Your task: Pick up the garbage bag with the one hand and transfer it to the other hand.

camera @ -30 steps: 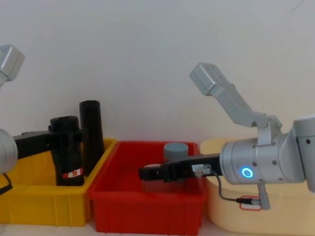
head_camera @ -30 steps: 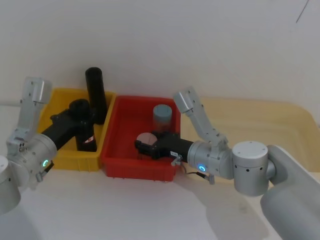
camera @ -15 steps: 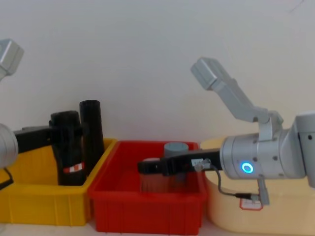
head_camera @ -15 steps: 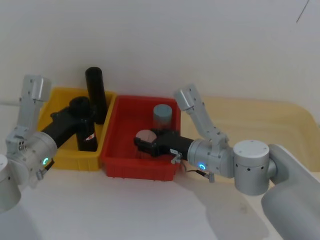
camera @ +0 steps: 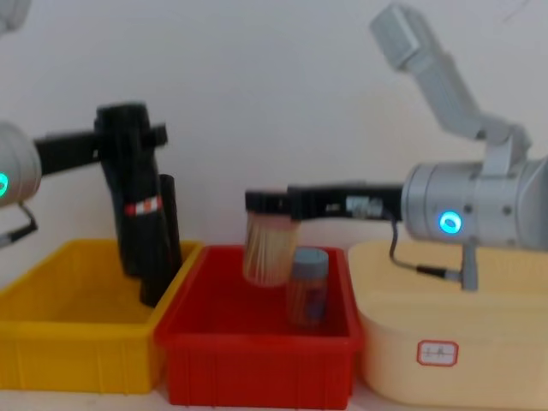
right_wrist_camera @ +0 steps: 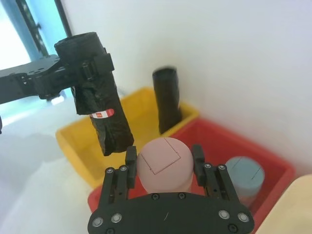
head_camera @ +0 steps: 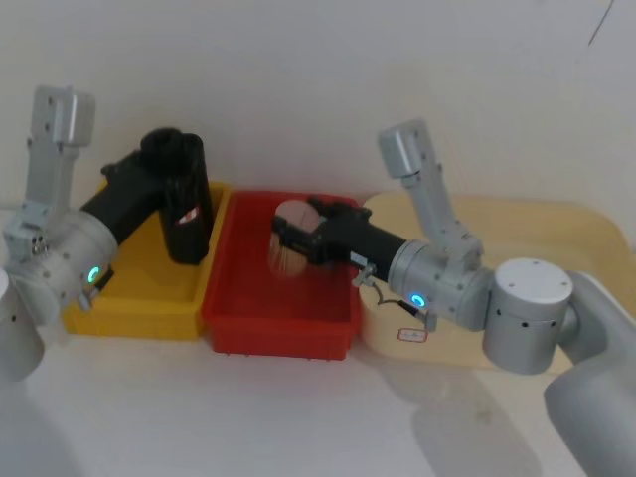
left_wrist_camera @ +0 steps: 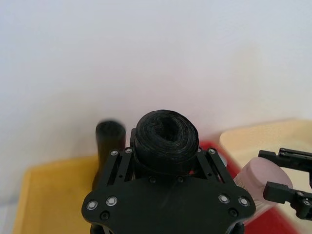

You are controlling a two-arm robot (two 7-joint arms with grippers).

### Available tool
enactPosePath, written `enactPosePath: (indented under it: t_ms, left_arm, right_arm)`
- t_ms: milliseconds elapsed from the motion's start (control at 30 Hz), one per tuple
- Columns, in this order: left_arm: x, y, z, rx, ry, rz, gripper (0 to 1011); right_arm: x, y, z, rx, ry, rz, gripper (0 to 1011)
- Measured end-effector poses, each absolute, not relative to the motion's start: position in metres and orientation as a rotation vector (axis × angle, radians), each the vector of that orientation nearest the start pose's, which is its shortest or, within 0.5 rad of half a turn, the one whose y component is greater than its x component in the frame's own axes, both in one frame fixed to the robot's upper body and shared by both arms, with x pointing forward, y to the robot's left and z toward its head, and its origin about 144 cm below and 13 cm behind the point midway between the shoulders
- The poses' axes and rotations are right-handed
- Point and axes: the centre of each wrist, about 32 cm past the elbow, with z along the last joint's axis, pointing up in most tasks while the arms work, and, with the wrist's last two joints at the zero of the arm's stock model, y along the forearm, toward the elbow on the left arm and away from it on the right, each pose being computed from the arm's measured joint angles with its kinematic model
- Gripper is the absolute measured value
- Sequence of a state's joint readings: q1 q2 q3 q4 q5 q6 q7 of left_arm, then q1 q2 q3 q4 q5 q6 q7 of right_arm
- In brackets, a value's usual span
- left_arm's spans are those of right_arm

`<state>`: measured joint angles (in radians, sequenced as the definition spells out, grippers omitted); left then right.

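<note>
The garbage bag (head_camera: pixel 185 204), a black roll with a red-and-white label band, hangs tilted above the yellow bin (head_camera: pixel 129 313). My left gripper (head_camera: pixel 159 164), on the green-ringed arm, is shut on its upper part. From the side the garbage bag (camera: pixel 130 184) hangs clear of the bin floor, held by the left gripper (camera: pixel 128 137). My right gripper (head_camera: pixel 298 234), on the blue-ringed arm, is shut on a pink-lidded jar of toothpicks over the red bin (head_camera: pixel 278 328), about a hand's width right of the bag. The right wrist view shows the garbage bag (right_wrist_camera: pixel 100 107) beyond the pink-lidded jar (right_wrist_camera: pixel 163 163).
A plain black roll (camera: pixel 164 240) leans in the yellow bin (camera: pixel 77 351) behind the bag. A grey-blue-lidded jar (camera: pixel 306 287) stands in the red bin (camera: pixel 257 355). A cream tub (camera: pixel 454 325) sits to the right. A white wall closes off the back.
Both arms have risen. The left gripper lifted the garbage bag up out of the yellow bin. The right gripper lifted the pink-lidded jar out of the red bin.
</note>
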<state>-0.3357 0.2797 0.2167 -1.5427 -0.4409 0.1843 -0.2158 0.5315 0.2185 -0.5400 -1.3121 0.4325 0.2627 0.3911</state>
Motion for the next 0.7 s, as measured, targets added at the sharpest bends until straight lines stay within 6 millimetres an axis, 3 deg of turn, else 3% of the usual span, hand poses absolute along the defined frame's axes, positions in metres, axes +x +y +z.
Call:
enactPosePath:
  t_ms: [400,700]
  left_arm:
    - [0.549,0.221,1.293,-0.226,-0.064,1.055,473]
    - [0.565,0.199,1.303,-0.26,-0.044,0.953,473]
  right_arm:
    - [0.553,-0.171,1.263,0.011,-0.024,-0.823,647]
    - [0.536,-0.195,1.285,0.059,-0.117,-0.949,647]
